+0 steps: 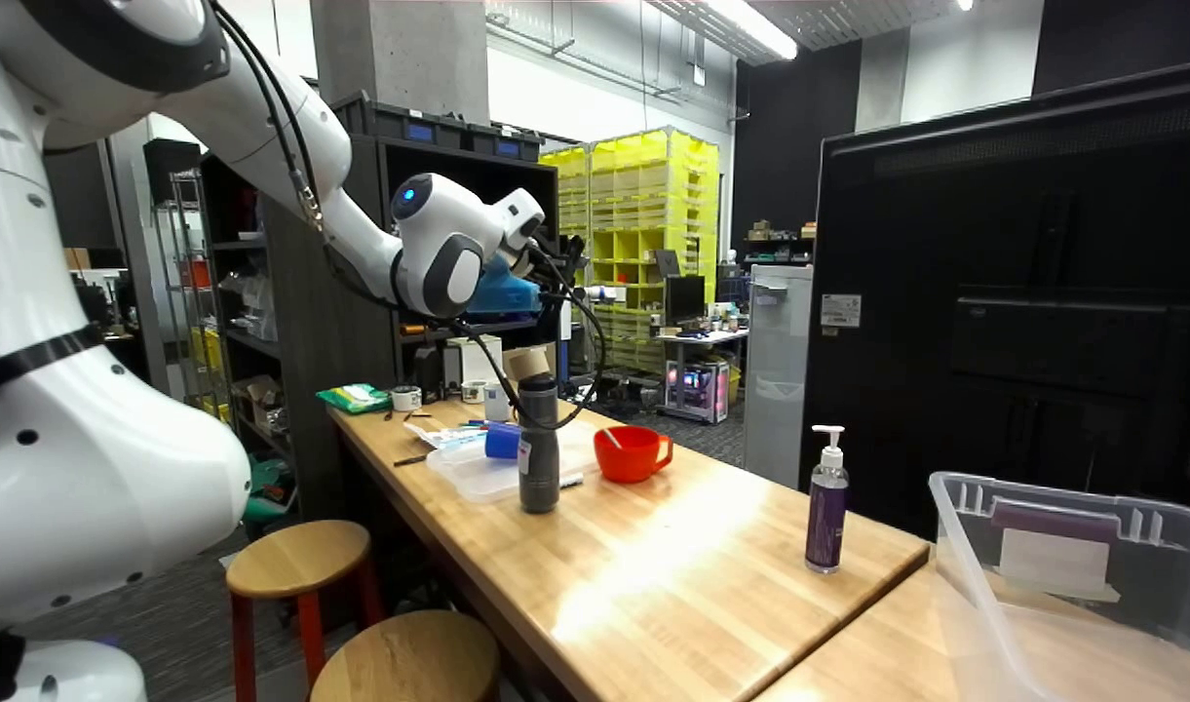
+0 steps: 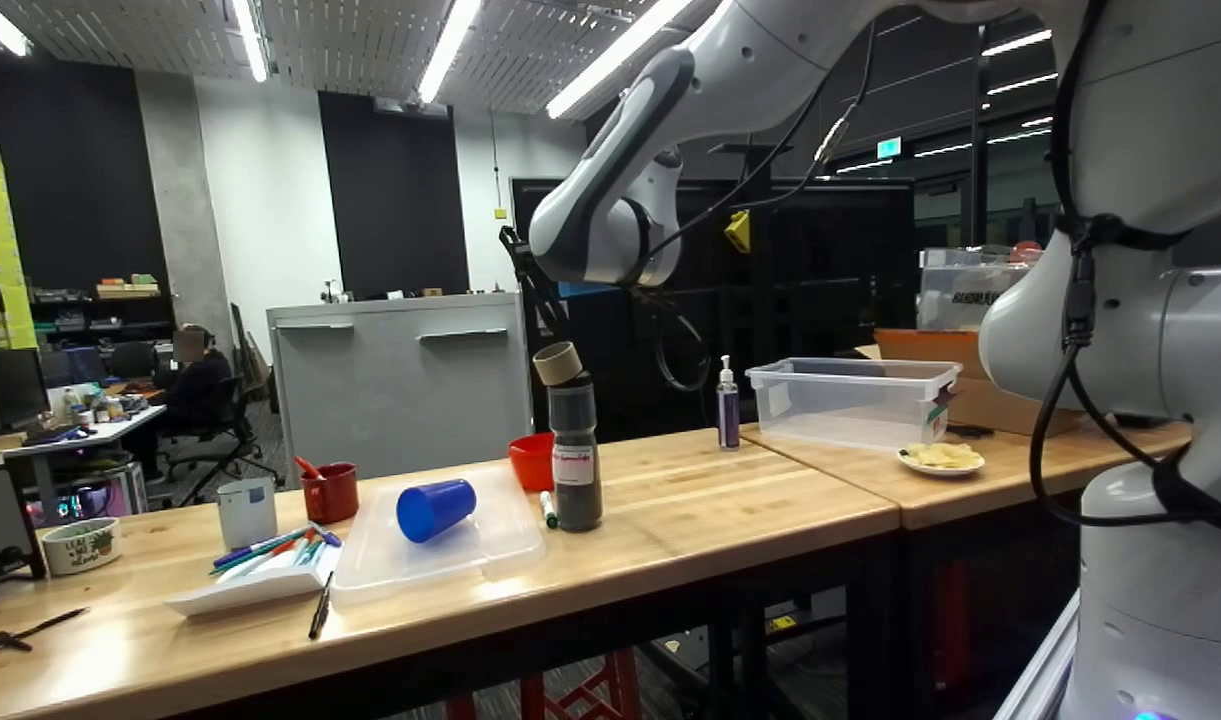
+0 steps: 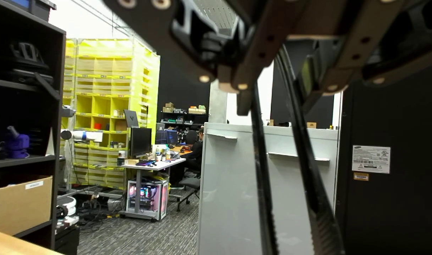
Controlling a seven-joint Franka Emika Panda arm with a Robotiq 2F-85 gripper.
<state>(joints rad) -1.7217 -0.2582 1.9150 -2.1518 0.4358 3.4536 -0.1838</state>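
My gripper (image 3: 276,108) is closed on black tongs (image 3: 309,156). One tong arm lies against each finger, and the arms spread apart downward. The ridged tong ends run out of the bottom of the wrist view. The tongs also show in an exterior view (image 2: 545,303), pointing down above a dark grey bottle (image 2: 575,460). A beige ring-like piece (image 2: 557,363) sits tilted at the bottle's top; it also shows in an exterior view (image 1: 527,363). I cannot tell whether the tong tips touch it. The bottle stands upright on the table.
A blue cup (image 2: 435,510) lies on a clear lid (image 2: 510,560). A red-orange mug (image 1: 629,454) and a green-capped marker (image 2: 549,510) stand close to the bottle. Pens, mugs, a pump bottle (image 1: 826,502), a clear bin (image 2: 855,370) and a plate of chips (image 2: 940,458) are around.
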